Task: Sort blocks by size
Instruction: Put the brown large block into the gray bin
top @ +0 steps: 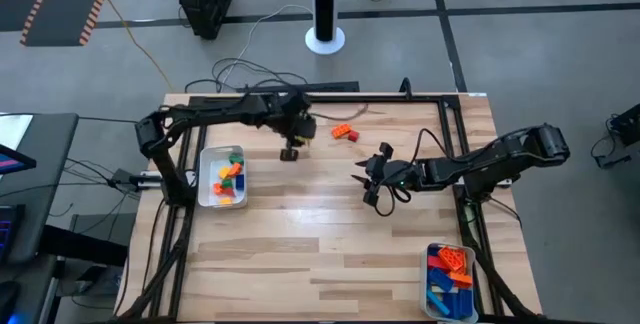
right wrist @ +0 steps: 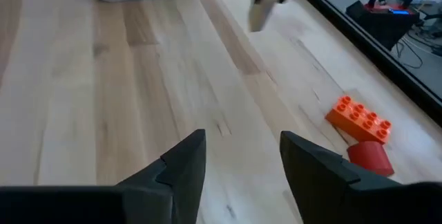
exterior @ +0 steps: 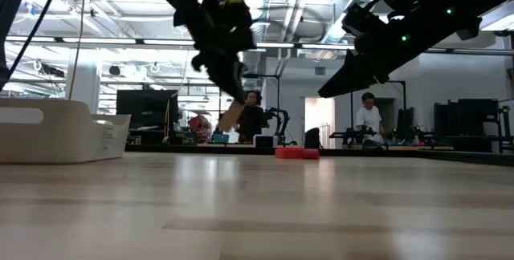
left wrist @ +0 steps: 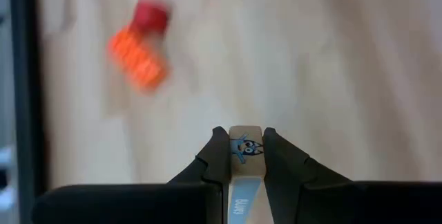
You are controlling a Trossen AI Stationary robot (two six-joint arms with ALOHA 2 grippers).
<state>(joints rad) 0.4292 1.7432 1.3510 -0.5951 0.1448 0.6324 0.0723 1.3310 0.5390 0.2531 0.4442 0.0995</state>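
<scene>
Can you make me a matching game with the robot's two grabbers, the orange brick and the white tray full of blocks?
Things:
1. left gripper
2. right gripper
3. orange brick
4. left white tray

States:
A. lies on the table beside a red block
B. holds blocks inside it
C. shut on a tan wooden block, raised off the table
D. open, holding nothing

Pairs: 1-C, 2-D, 3-A, 4-B
</scene>
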